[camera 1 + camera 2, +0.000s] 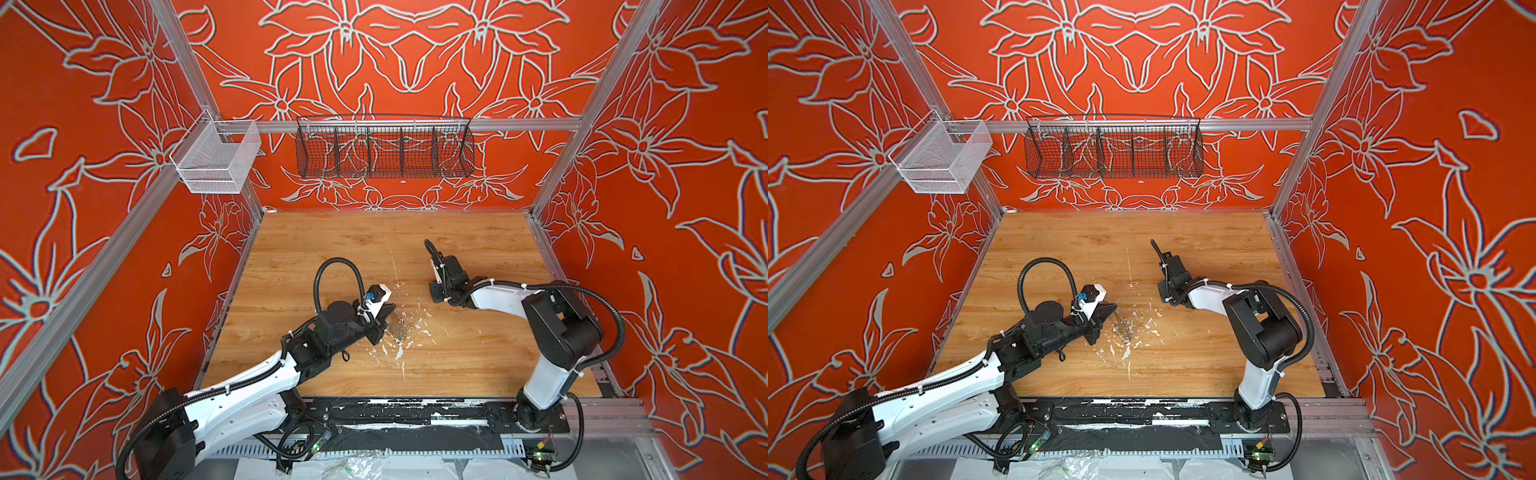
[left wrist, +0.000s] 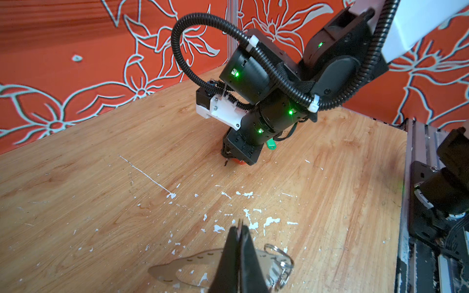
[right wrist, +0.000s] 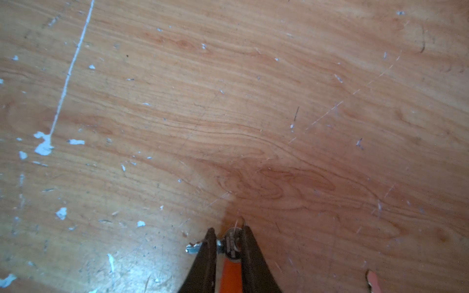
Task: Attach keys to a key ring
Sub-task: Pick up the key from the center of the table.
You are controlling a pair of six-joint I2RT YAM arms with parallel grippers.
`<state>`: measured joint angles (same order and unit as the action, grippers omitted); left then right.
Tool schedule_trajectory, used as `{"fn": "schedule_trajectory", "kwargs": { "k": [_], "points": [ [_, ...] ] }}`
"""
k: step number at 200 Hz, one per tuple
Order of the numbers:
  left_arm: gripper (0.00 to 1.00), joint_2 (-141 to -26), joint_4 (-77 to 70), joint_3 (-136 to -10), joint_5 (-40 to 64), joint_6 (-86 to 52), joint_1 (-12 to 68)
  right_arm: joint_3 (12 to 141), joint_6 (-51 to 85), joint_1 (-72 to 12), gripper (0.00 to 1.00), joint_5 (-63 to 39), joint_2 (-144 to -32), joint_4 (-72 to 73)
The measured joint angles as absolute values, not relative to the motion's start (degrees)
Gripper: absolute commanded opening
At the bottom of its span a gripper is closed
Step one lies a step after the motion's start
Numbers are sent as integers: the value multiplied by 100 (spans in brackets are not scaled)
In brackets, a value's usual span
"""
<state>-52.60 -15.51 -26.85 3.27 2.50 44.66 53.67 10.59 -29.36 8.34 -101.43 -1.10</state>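
Top views, white-flecked wooden tabletop, orange floral walls, wire basket

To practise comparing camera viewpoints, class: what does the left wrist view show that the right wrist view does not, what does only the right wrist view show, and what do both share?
Only the left wrist view: the key ring lying beneath the shut left gripper, the green key beside the right arm, and the patterned wall. Only the right wrist view: the orange-red key with its metal end close up, held in the right gripper. Both: that gripper, that key's tag, the wooden table and its white paint flecks.
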Motion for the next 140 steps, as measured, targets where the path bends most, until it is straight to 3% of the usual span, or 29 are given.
{"fn": "schedule_trajectory", "kwargs": {
  "k": [56,108,140],
  "points": [
    [0,-5266,-1549,-2685,327,250,4466,5367,1160,-2936,19,1076,-10169,-226],
    [0,-5269,-1551,-2685,329,250,4466,5367,1256,-2936,0,1223,-10169,-248],
    [0,-5275,-1549,-2685,329,250,4466,5367,1271,-2936,0,1269,-10169,-252]
  ]
}}
